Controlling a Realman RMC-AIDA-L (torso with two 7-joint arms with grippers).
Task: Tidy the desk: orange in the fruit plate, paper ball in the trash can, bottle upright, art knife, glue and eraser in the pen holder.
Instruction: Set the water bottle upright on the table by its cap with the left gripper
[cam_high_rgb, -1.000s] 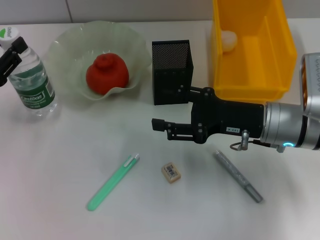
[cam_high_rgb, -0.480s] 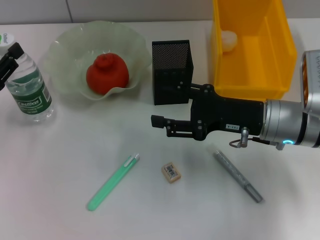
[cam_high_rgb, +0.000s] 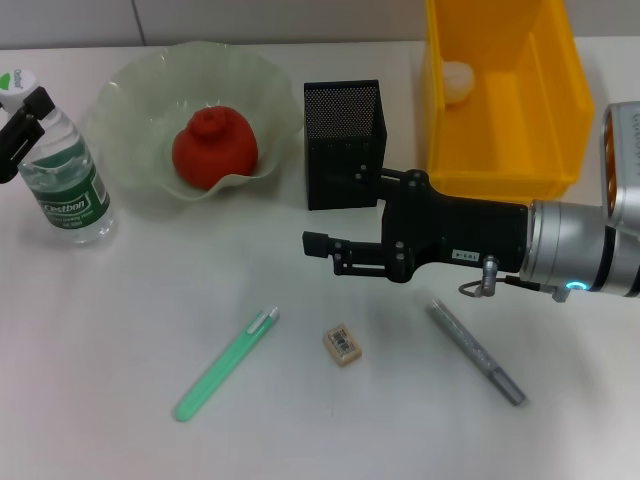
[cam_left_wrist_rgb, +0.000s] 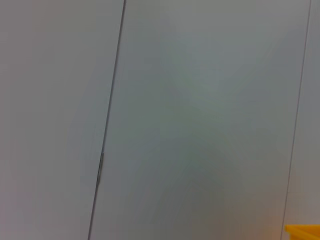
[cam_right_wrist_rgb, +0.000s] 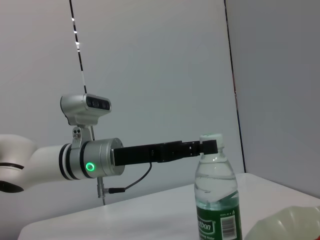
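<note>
Nearest us on the desk lie three loose items: a green pen-shaped tool (cam_high_rgb: 225, 364), the eraser (cam_high_rgb: 342, 344) and a grey stick-shaped item (cam_high_rgb: 478, 352). None has moved over the last second. We cannot tell which of the two long items is the art knife and which the glue.

Above them hovers the right gripper (cam_high_rgb: 318, 243), reaching in from the right, in front of the pen holder (cam_high_rgb: 343, 143). Against a second ago it has barely moved and holds level. Its fingers are open and hold nothing; it touches no object.

Farther back on the left, the bottle (cam_high_rgb: 62, 169) stands upright near the desk edge. Over the last second it has shifted a little sideways and back, and its tilt has changed slightly. The left gripper (cam_high_rgb: 22, 122) sits at the white cap; in the right wrist view the left gripper (cam_right_wrist_rgb: 207, 146) is clamped at the bottle's neck (cam_right_wrist_rgb: 216, 192). We judge the bottle step nearly done, release pending.

Beyond, the orange (cam_high_rgb: 214, 147) rests in the fruit plate (cam_high_rgb: 130, 85), and the paper ball (cam_high_rgb: 457, 80) lies in the trash can (cam_high_rgb: 545, 150). Both unchanged. That leaves the three small items for the pen holder.
</note>
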